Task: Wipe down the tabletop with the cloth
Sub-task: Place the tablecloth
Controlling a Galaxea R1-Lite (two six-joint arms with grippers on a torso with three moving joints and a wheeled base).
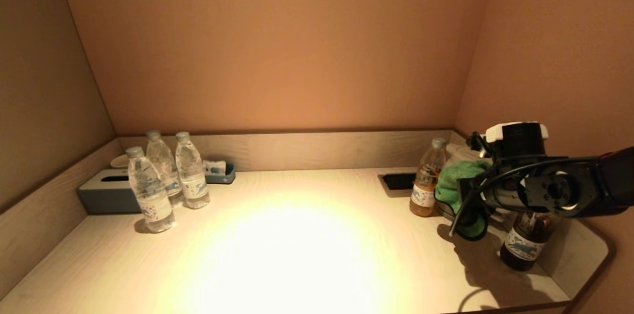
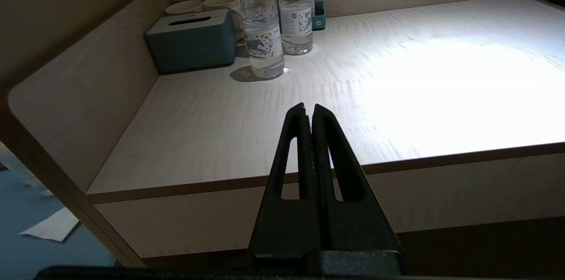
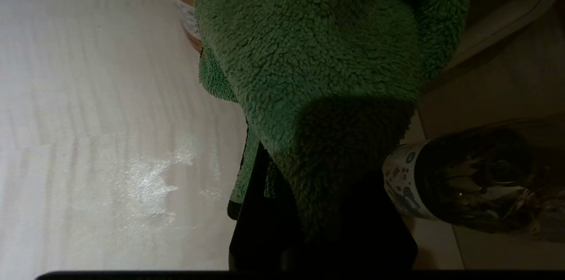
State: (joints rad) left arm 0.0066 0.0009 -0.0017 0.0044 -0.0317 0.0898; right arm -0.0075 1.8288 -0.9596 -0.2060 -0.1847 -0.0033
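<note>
The green fleece cloth (image 1: 453,183) hangs bunched from my right gripper (image 1: 465,205) at the right side of the pale wood tabletop (image 1: 297,244), between two drink bottles. In the right wrist view the cloth (image 3: 318,50) drapes over the dark fingers (image 3: 260,209) and hides most of them; the gripper is shut on it. The cloth's lower corner hangs just above the surface, with its shadow beneath. My left gripper (image 2: 309,110) is shut and empty, parked in front of the table's front edge at the left, outside the head view.
Three water bottles (image 1: 148,190) and a grey tissue box (image 1: 104,192) stand back left, with cups (image 2: 185,6) behind. An amber bottle (image 1: 426,180) and a dark bottle (image 1: 525,239) flank the cloth. A dark cutout (image 1: 398,181) lies near the back right. Walls enclose three sides.
</note>
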